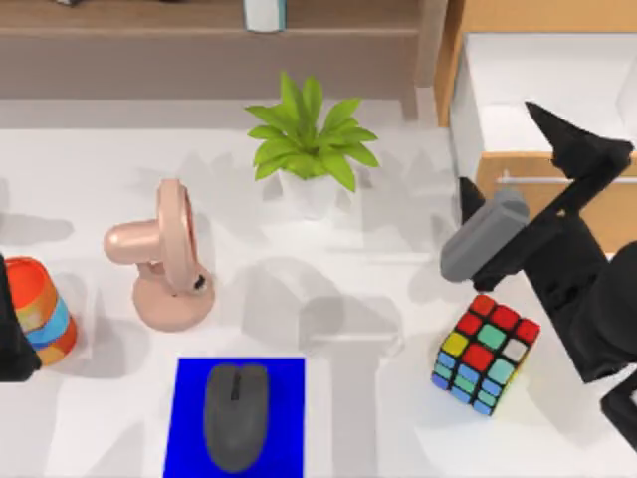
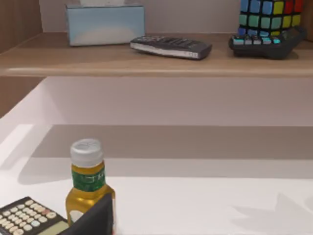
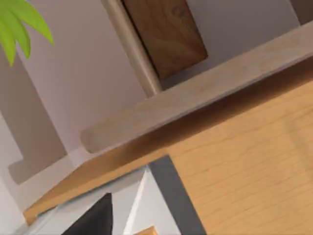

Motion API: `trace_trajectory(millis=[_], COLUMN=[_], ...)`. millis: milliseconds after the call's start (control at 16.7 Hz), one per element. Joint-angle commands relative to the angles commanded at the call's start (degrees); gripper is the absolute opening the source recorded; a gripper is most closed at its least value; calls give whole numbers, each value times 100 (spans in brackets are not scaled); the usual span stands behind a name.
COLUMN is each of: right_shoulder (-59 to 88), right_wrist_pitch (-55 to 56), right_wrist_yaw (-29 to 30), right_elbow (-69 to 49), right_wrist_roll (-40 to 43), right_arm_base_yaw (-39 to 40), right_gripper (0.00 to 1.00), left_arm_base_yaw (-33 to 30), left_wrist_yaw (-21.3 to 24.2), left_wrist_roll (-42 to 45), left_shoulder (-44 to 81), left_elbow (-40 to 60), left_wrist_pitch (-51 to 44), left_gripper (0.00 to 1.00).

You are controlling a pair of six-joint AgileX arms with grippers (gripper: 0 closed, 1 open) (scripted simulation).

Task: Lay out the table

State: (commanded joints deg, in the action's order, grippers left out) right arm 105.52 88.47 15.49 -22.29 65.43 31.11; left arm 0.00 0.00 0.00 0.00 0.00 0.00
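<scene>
1. The white worktop (image 1: 398,418) was recorded spanning the whole lower part of the top view, below a wooden shelf (image 1: 129,40) along the far edge.
2. A potted plant (image 1: 311,139) was noted near the middle of the far side, with a pink fan (image 1: 164,257) to its left.
3. A blue mat (image 1: 189,418) was seen at the near edge, with a grey mouse (image 1: 236,415) lying on it.
4. A striped cup (image 1: 42,309) was logged at the left edge, beside the dark left arm (image 1: 12,339); the state of the left fingers could not be told.
5. A colour cube (image 1: 485,354) was recorded right of centre, resting on the worktop.
6. The right gripper (image 1: 557,124) was observed raised at the right side, over the open wooden drawer cabinet (image 1: 518,60); how far its fingers were open could not be told.
7. In the left wrist view, a bottle (image 2: 88,186) and a calculator (image 2: 29,215) were noted close together on the worktop, with a tissue box (image 2: 105,23), a remote (image 2: 171,47) and a second cube (image 2: 269,19) on the shelf above.
</scene>
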Motion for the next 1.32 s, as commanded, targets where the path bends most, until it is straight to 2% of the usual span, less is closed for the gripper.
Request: trace_trajectory(millis=[180, 420, 900, 1320], right_shoulder=[226, 701, 814, 984], right_wrist_pitch=[760, 1187, 1204, 993], right_wrist_yaw=[322, 592, 597, 231], right_elbow=[640, 981, 970, 554], right_wrist_roll=[1310, 2264, 2361, 2350], right_arm_base_yaw=[-515, -1056, -1120, -1528], right_gripper=[100, 100, 100, 100], left_arm_base_yaw=[0, 0, 0, 0], left_wrist_yaw=[0, 0, 0, 0], left_wrist_roll=[0, 0, 0, 0], left_shoulder=[0, 0, 0, 0], left_elbow=[0, 0, 0, 0], left_wrist_pitch=[0, 0, 0, 0], left_gripper=[100, 100, 100, 100])
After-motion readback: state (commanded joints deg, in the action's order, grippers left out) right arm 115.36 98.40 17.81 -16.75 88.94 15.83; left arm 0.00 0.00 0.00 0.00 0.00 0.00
